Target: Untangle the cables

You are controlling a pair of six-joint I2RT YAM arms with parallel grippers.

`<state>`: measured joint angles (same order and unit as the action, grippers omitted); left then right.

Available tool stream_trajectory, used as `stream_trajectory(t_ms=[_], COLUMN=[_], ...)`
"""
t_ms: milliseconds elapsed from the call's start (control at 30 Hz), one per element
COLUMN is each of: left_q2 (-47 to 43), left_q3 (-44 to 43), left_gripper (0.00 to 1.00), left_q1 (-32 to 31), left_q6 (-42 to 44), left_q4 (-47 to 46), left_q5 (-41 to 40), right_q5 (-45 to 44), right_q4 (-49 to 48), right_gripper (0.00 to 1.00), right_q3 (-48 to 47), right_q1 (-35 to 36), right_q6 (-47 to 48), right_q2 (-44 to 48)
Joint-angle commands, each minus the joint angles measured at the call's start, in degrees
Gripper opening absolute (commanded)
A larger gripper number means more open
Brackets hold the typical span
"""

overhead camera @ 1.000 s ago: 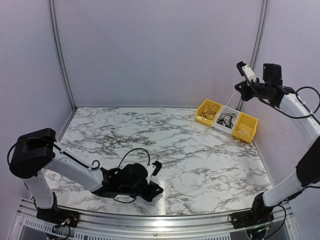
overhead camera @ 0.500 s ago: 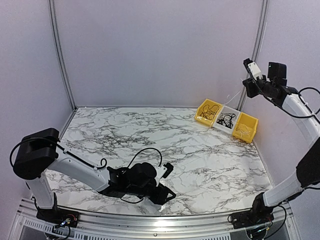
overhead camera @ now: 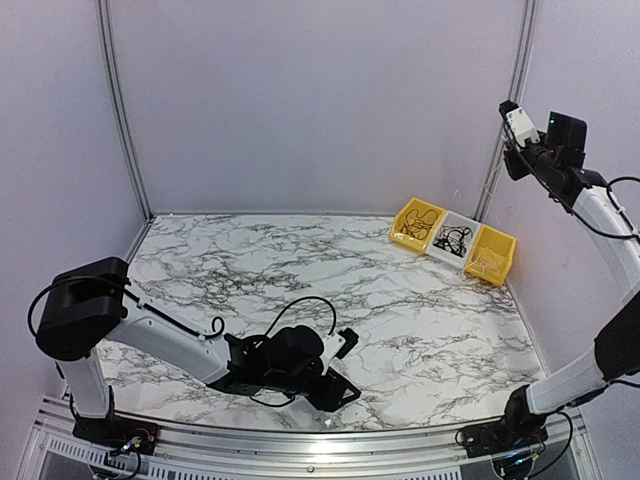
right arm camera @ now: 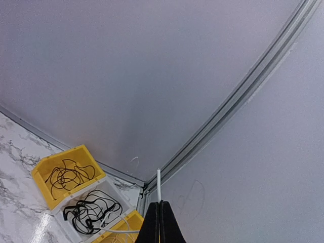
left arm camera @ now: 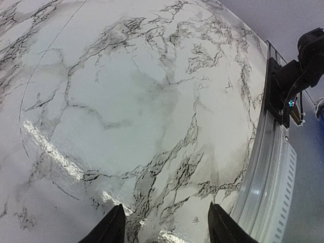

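My right gripper [overhead camera: 512, 110] is raised high by the right wall, shut on a thin white cable [right arm camera: 159, 183]. The cable's end pokes up past the closed fingertips [right arm camera: 160, 203], and its slack trails down toward the bins. Tangled black cables [overhead camera: 453, 240] lie in the white bin [right arm camera: 76, 229], and more [right arm camera: 66, 174] lie in the left yellow bin. My left gripper [overhead camera: 347, 368] is low over the marble near the front rail, open, with nothing between its fingers [left arm camera: 114, 225]. A thin strand [left arm camera: 31, 83] curves across the marble at the upper left of the left wrist view.
Three small bins stand in a row at the back right corner: a yellow one [overhead camera: 404, 216], the white one [overhead camera: 444, 254] and another yellow one [overhead camera: 503, 262] holding pale wire. The metal front rail [left arm camera: 263, 172] and the right arm's base [left arm camera: 298, 76] are close to my left gripper.
The left gripper has opened and slid right along the near edge. The right gripper rose and moved right with the white cable; the strand stretched between them no longer shows.
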<state>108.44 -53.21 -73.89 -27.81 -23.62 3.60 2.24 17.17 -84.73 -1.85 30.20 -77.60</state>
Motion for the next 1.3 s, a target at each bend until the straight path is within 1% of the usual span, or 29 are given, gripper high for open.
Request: stream_trajectory(t_ms=[0,200,433,633,733,900,1033,1167,1267], left_q2=[0.63,0.97,1.04,1.24,1.18,1.64,2.54,3.24,3.35], left_q3=[-0.25,-0.01,-0.05,0.03,0.28,0.25,-0.42,-1.0,-1.1], left_gripper=[0.58,0.56,0.55,0.55,0.54,0.54,0.54,0.53,0.53], left_q1=[-0.03,-0.03,-0.04,-0.08,-0.08,-0.03,-0.03,-0.03,-0.03], left_q6=[0.75,0.27,0.3,-0.04,-0.26,-0.4,-0.25,-0.09,0.04], left_q4=[1.39,1.38,1.39,1.38,1.38,1.38,1.49,1.69,1.9], left_q5=[0.1,0.01,0.23,0.27,0.33,0.51,0.95,1.41,1.5], right_q5=[-8.7,-14.47,-17.34,-17.04,-14.59,-8.07,-3.56,-2.78,2.43], right_q4=[-7.47,-15.33,-21.23,-25.17,-25.37,-22.7,-21.37,-20.23,-16.51], right_gripper=[0.0,0.0,0.0,0.0,0.0,0.0,0.0,0.0,0.0], right_q3=[-2.13,-0.31,-0.88,5.65,9.28,11.44,14.11,16.78,18.27], right_q1=[-0.35,-0.35,-0.44,-0.78,-1.92,-4.37,-4.66,-4.95,-6.56], right_q6=[3.24,8.33,11.77,10.98,9.18,5.79,5.41,3.63,-0.71], right_q2=[0.75,0.06,-3.8,-7.43,-9.22,-11.01,-10.5,-9.41,-8.41])
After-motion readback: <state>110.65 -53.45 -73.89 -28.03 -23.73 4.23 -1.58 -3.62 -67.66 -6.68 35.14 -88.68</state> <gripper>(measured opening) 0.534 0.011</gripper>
